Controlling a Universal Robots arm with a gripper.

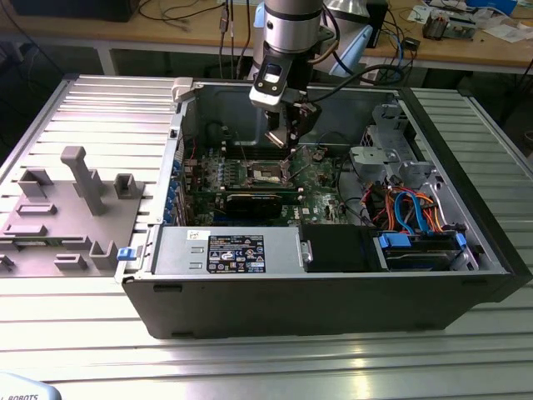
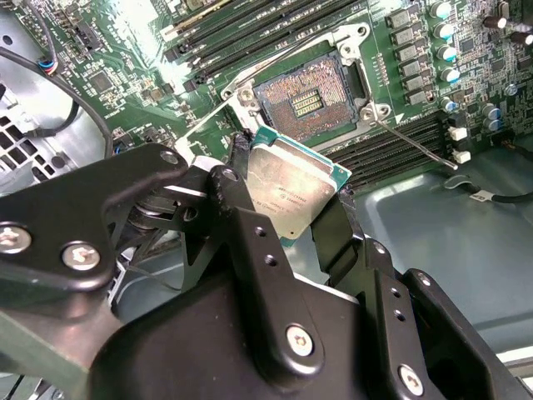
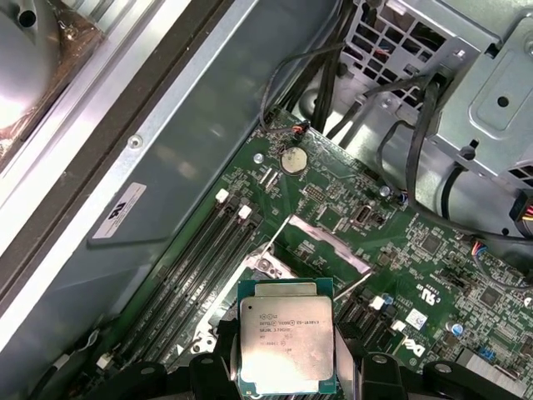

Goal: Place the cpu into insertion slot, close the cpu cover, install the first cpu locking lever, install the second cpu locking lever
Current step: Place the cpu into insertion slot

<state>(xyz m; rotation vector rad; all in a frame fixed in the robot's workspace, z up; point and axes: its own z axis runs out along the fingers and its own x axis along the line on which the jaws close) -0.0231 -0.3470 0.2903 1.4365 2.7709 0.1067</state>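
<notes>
The cpu [image 2: 291,187] is clamped by two opposite edges between the fingers [image 2: 336,237], so its underside is left untouched. The open insertion slot [image 2: 308,98], pins exposed to receive it, lies just beyond the fingertips and lower down; the cpu is not yet seated.

The arm [image 1: 291,25] hangs near vertical, wrist down, its end effector [image 2: 287,198] clamped on the cpu [image 2: 293,185].
</notes>
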